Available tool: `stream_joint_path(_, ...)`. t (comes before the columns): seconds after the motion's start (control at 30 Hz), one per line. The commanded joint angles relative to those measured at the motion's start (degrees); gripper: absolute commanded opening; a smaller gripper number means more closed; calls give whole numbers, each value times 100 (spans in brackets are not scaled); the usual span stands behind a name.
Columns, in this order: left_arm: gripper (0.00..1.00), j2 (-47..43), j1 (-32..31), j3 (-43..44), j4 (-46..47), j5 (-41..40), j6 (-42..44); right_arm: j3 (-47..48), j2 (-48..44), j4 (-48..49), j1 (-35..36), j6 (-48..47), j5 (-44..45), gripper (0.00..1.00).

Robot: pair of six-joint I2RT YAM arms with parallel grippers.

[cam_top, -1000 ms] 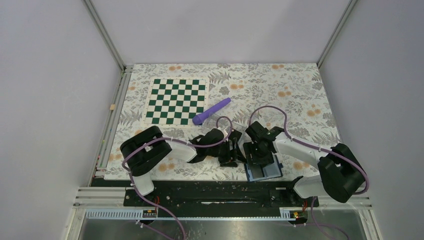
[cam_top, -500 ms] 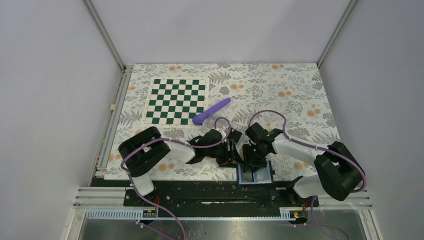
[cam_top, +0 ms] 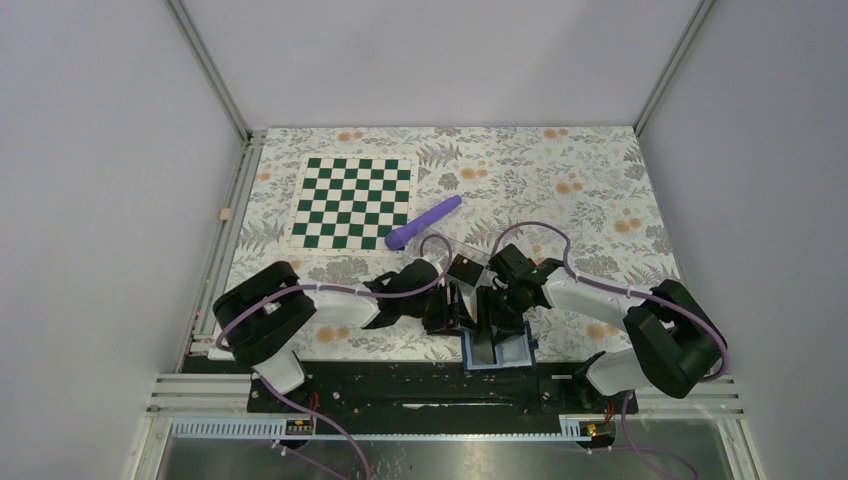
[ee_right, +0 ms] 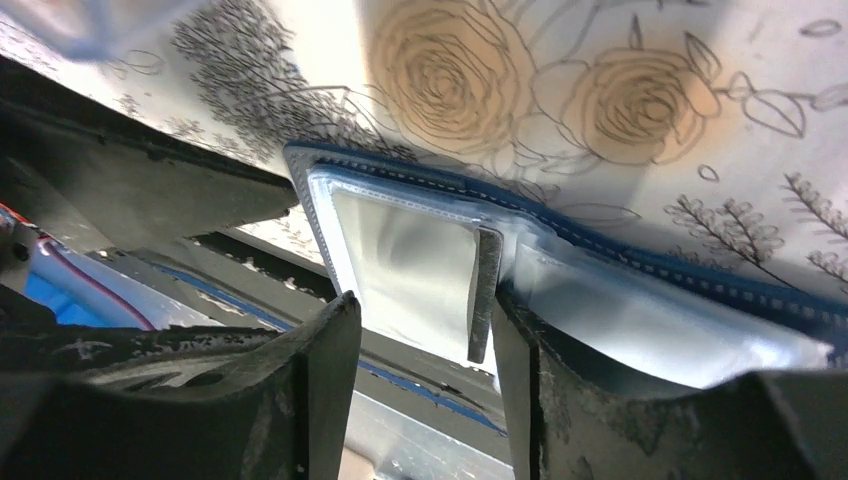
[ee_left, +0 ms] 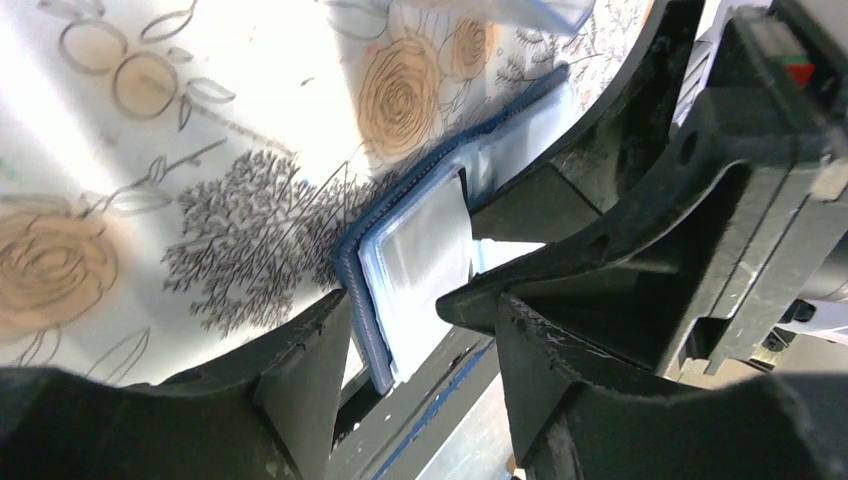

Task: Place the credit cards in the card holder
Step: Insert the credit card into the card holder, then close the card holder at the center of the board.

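The card holder [cam_top: 514, 352] lies open at the table's near edge, navy rim up and pale pockets showing [ee_left: 418, 262] [ee_right: 400, 255]. My left gripper [cam_top: 462, 310] [ee_left: 422, 300] is open and straddles the holder's near corner, whose navy edge lies close to the left finger [ee_left: 300, 370]. My right gripper [cam_top: 490, 325] [ee_right: 425, 300] is open over the holder's middle. A thin grey strip [ee_right: 485, 290] stands edge-on against its right finger. I cannot tell whether the strip is a card or a pocket leaf. No credit cards show plainly.
A green-and-white chessboard mat [cam_top: 352, 203] and a purple cylinder [cam_top: 425, 222] lie further back. A clear plastic tray [ee_left: 500, 10] sits just beyond the holder. The black rail [cam_top: 400, 385] runs right under the holder's near side. The two grippers crowd each other.
The card holder has slid left along the near edge. Both grippers moved slightly left with it, and their jaws have narrowed.
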Motion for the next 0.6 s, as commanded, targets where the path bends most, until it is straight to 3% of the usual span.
stream_joint_path(0.0,58,-562,-59,64,-832,-468,427,116,-26,697,54,105,-79,61)
stream_joint_path(0.1,64,-715,-55,-31,-1174,-665,467,258,-292,327,54,-16,218,69)
stream_joint_path(0.23,66,-567,-64,-380,-428,-378,86,387,-678,-166,54,-94,624,76)
stream_joint_path(0.57,66,322,-69,-311,370,26,-292,-41,-1516,-997,-709,155,1206,77)
